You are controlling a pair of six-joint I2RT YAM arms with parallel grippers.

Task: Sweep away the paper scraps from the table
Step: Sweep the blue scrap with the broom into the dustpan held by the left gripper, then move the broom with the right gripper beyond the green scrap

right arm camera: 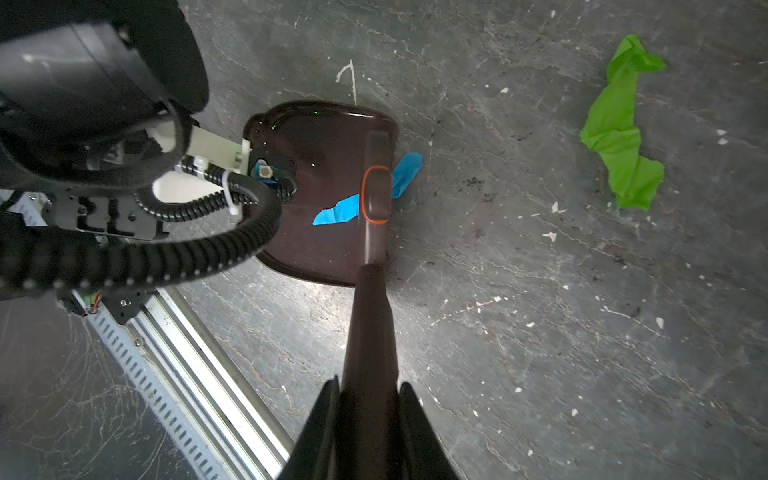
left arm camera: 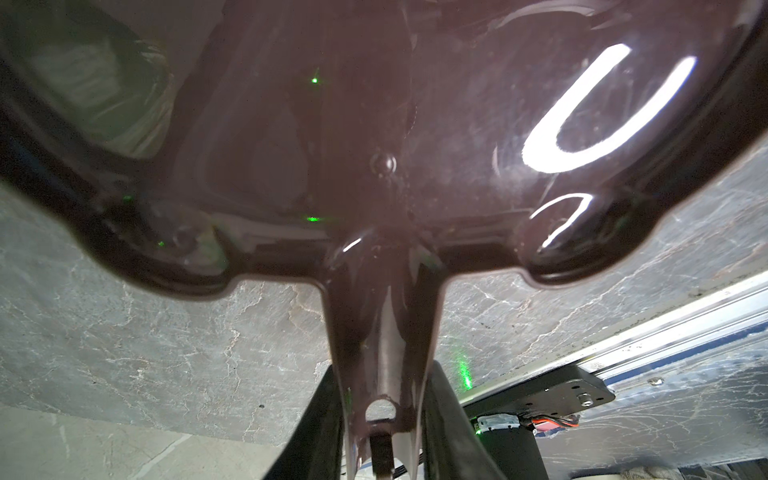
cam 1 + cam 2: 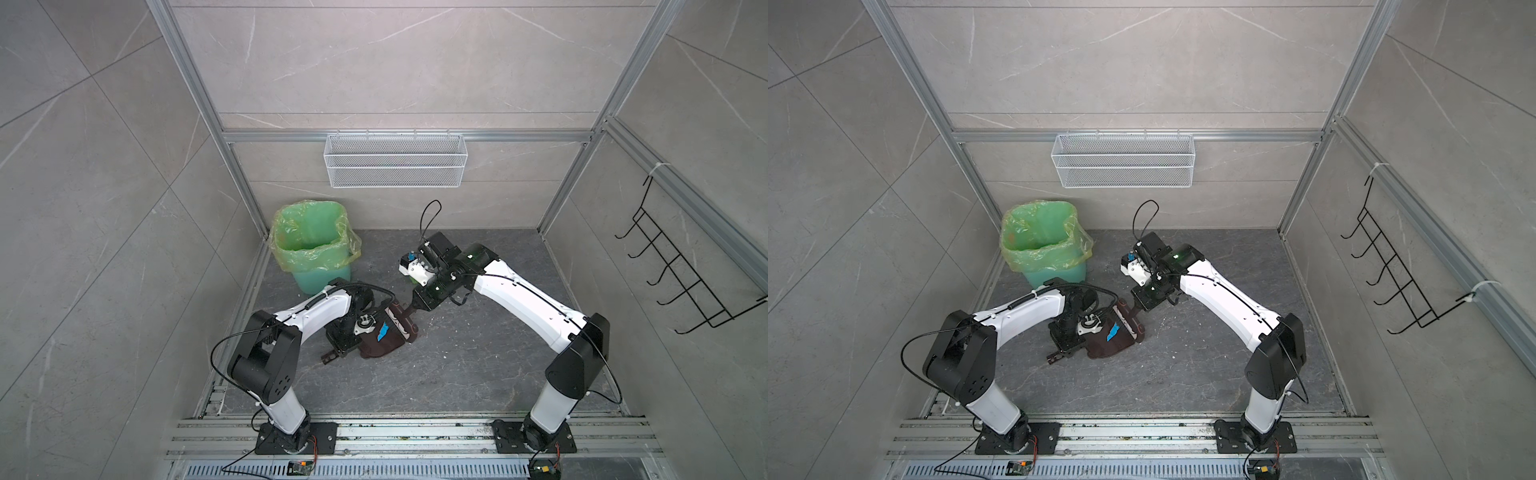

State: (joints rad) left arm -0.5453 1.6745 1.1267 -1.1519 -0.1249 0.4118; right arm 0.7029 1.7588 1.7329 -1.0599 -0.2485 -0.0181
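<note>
Grips the dark brown dustpan (image 3: 376, 349) by its handle with the left end effector (image 2: 380, 419), clenched firmly around it. Holds it near the middle of the worktop (image 3: 457, 365), slightly toward 9 o'clock, mouth pointing to about 2 o'clock and handle to 8.

Clamps the matching brush (image 1: 370, 324) by its handle in the right end effector (image 1: 370, 415), clenched as well. Rests the brush head across the dustpan's mouth.

Shows one blue paper scrap (image 1: 336, 214) lying partly on the dustpan and partly under the brush head, with its far tip poking past the lip.

Shows a green scrap (image 1: 619, 137) lying bare on the worktop, apart from both tools, toward 12 o'clock from them and mostly hidden under the right arm in both top views.

Has a bin (image 3: 320, 278) with a green liner at 11 o'clock, near the dustpan but not touching it. Scattered around the brush: tiny white crumbs (image 1: 550, 236).
</note>
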